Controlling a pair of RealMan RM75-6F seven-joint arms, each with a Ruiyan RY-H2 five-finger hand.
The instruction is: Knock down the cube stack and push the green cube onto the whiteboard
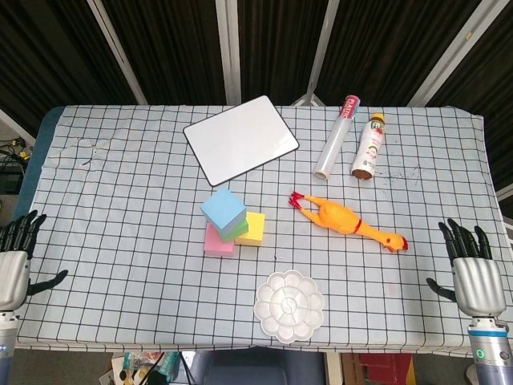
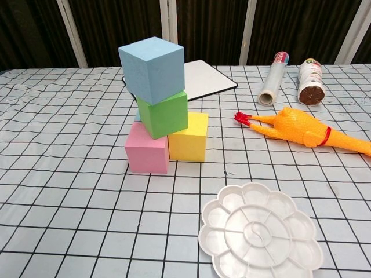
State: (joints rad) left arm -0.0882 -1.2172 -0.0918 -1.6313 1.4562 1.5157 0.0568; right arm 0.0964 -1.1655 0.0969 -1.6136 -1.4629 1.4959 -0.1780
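The cube stack stands mid-table: a blue cube [image 2: 153, 69] on top of the green cube [image 2: 164, 113], which rests on a pink cube [image 2: 148, 149] and a yellow cube [image 2: 189, 137] side by side. In the head view the blue cube [image 1: 224, 208] covers most of the green cube [image 1: 237, 231]. The whiteboard [image 1: 240, 138] lies flat behind the stack; its edge [image 2: 207, 79] shows in the chest view. My left hand [image 1: 16, 258] is at the table's left front edge, fingers spread, holding nothing. My right hand [image 1: 473, 271] is at the right front edge, also spread and empty. Both are far from the stack.
A white paint palette [image 1: 289, 306] lies in front of the stack. A rubber chicken [image 1: 349, 220] lies to the right. A foil roll [image 1: 337, 137] and a bottle [image 1: 367, 146] lie at the back right. The tablecloth is a black-grid white sheet.
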